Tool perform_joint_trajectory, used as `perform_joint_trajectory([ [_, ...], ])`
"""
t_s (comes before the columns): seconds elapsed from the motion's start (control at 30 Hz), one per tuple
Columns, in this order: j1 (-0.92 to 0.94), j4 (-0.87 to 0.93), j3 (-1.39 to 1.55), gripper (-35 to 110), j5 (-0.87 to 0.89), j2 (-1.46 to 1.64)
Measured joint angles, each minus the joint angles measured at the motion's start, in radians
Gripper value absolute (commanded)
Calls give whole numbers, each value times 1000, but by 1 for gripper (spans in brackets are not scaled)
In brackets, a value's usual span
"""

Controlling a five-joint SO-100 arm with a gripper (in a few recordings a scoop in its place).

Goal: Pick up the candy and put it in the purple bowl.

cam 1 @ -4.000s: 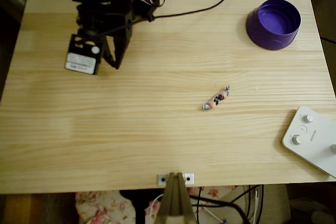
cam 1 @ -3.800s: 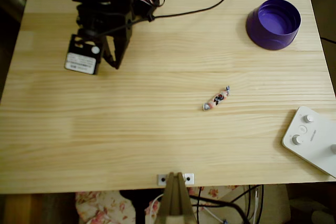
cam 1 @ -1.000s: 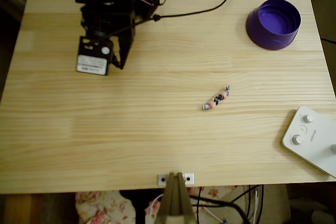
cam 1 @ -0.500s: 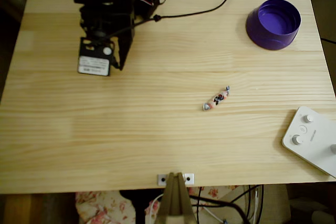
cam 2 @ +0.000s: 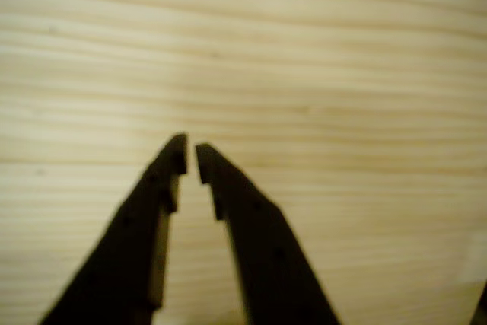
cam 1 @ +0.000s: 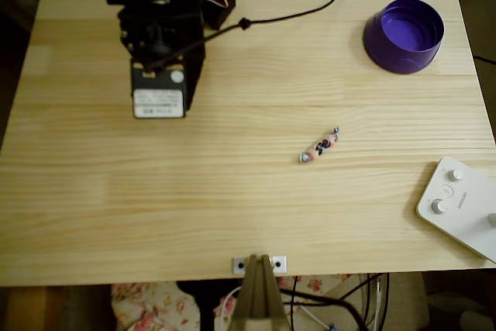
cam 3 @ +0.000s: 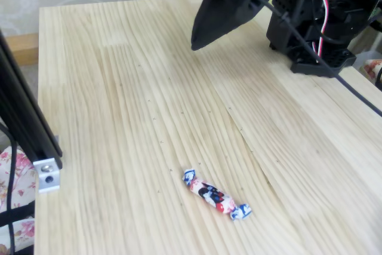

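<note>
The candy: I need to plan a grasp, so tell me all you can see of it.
The candy is a small wrapped sweet with a pinkish-orange body, dark and red marks, and twisted bluish-white ends, clearest in the fixed view. The wrapper looks glossy. It lies flat and slantwise on the bare wooden table, near the middle. Nothing touches it; the pincer is far off and the purple bowl stands apart.
</note>
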Motion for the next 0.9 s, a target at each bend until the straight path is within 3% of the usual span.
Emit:
perform_joint_trajectory([
  [0.37, -94, -156, -305, -1, -43, -474],
  [0.63, -189, -273, -422, -1, -123, -647],
  [0.9, -319, -284, -606, -1, -376, -836],
])
